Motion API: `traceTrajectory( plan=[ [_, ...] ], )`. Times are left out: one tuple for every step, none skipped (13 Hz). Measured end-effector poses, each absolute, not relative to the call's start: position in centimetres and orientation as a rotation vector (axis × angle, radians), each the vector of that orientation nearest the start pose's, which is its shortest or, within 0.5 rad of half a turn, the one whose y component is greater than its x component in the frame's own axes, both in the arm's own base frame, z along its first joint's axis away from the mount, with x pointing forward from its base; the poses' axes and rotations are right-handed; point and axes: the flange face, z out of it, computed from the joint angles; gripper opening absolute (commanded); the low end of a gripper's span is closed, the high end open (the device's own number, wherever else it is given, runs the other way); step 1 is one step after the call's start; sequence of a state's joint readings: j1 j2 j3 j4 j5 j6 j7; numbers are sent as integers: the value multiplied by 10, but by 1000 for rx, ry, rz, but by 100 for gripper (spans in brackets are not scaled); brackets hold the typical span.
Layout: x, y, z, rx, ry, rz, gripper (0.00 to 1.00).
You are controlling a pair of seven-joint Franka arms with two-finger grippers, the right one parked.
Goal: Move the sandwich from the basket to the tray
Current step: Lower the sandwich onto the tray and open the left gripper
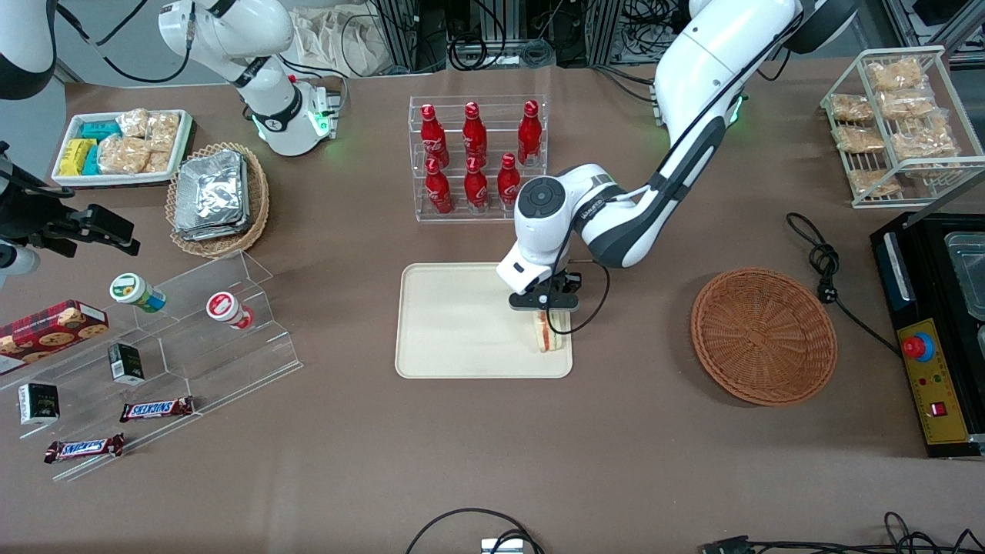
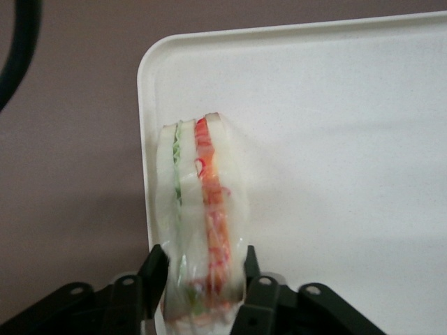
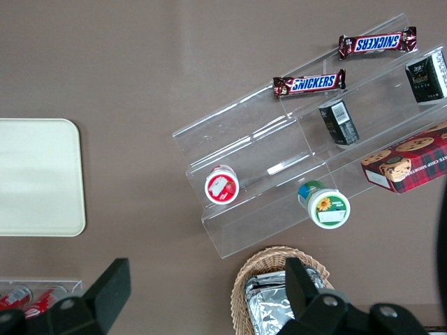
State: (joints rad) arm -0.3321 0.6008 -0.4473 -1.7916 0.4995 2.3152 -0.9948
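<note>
The sandwich (image 1: 548,332) is on edge at the tray (image 1: 454,323), in the tray corner that is nearest the front camera and toward the working arm's end of the surface (image 1: 492,454). The wrist view shows it wrapped in clear film, green and orange-red layers running along its length, and just inside the tray's rim, close to the rounded corner. The gripper (image 1: 543,305) sits directly above it, its two dark fingers (image 2: 155,273) opening from the bread on both flat sides, so the sandwich is being released. Whether its lower edge already bears on the tray cannot be told from either view.

By the look of it, the carry is done and the placing step is in hand. The next move would call for spreading the fingers further, enough to free the wrap, then rising straight up so the wedge is not dragged or tipped.

Room is tight on one side: the rim lies right beside the sandwich, so a topple that way could put it over the edge onto the bare surface. Toward the tray's middle there is plenty of open cream area.

Farther from the camera, the clear rack of red bottles (image 1: 477,158) stands near the tray's edge. The basket (image 1: 763,335), now without anything in it, lies well apart toward the working arm's end.
</note>
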Motion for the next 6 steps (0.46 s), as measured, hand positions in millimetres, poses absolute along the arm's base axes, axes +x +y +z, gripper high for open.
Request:
traceTrajectory(
  plan=[
    [488, -437, 241, -3071, 74, -156, 100],
    [489, -438, 242, -3074, 41, -164, 100],
    [491, -439, 245, -3079, 7, -174, 100],
    [493, -440, 251, -3085, -20, -190, 100],
    [495, -441, 260, -3090, -37, -212, 100],
    [498, -441, 273, -3091, -53, -239, 100]
  ],
)
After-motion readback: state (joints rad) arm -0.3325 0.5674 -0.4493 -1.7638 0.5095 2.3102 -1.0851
